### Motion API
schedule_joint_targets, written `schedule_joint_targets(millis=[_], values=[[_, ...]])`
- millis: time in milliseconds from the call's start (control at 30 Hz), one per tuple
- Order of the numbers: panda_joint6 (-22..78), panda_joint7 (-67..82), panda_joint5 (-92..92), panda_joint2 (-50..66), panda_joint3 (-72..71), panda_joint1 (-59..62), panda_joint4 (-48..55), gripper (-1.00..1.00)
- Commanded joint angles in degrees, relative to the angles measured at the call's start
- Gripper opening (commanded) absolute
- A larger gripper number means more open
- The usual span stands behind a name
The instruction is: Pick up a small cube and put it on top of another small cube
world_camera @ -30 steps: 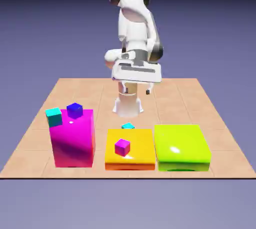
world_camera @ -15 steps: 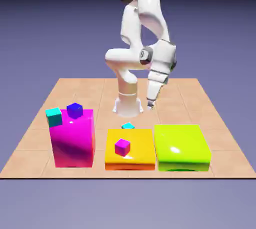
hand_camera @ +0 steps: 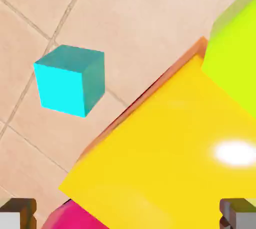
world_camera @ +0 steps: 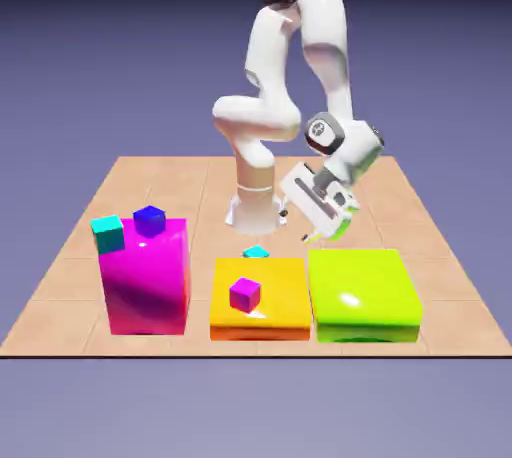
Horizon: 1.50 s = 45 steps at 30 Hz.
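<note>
We see one small plain cyan-teal cube (world_camera: 256, 252) on the tiled tan table (world_camera: 75, 281), just behind the glossy orange block (world_camera: 260, 324). In the exterior view the block hides its lower part, leaving little more than its top showing; in the hand view we see it apart from the block. The matching cyan-teal cube (world_camera: 108, 235) sits at the upper left front corner of the tall glossy magenta block (world_camera: 147, 291), with the small dark blue cube (world_camera: 150, 221) beside it on top. On the orange block rests the small magenta-purple cube (world_camera: 245, 295), and to the exterior view's right stands the glossy yellow-green block (world_camera: 363, 291).

The hand view cuts off the orange block, which looks yellow there, and the yellow-green one; only a piece of the magenta block shows at its bottom edge.

We see the white arm (world_camera: 268, 46) bent over, its hand tilted above the table behind the blocks. The gripper (hand_camera: 128, 213) has its fingertips wide apart, with nothing clamped between them.
</note>
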<state>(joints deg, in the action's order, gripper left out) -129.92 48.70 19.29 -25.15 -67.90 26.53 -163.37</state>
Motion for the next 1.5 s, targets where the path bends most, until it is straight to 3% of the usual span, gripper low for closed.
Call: schedule_joint_targets(millis=[0,333,833,1300,1467], values=[[1.2,2.5,0.6,0.2,-1.9,0.8,-0.1,0.00],[12.7,27.4,6.1,2.0,-20.7,8.6,-0.7,0.00],[19.5,62.6,17.9,0.9,-51.8,26.7,-1.6,0.00],[6.5,85.7,33.2,-6.8,-80.5,51.6,-2.3,0.00],[-0.4,81.3,39.2,-15.1,-78.8,54.8,-0.8,0.00]])
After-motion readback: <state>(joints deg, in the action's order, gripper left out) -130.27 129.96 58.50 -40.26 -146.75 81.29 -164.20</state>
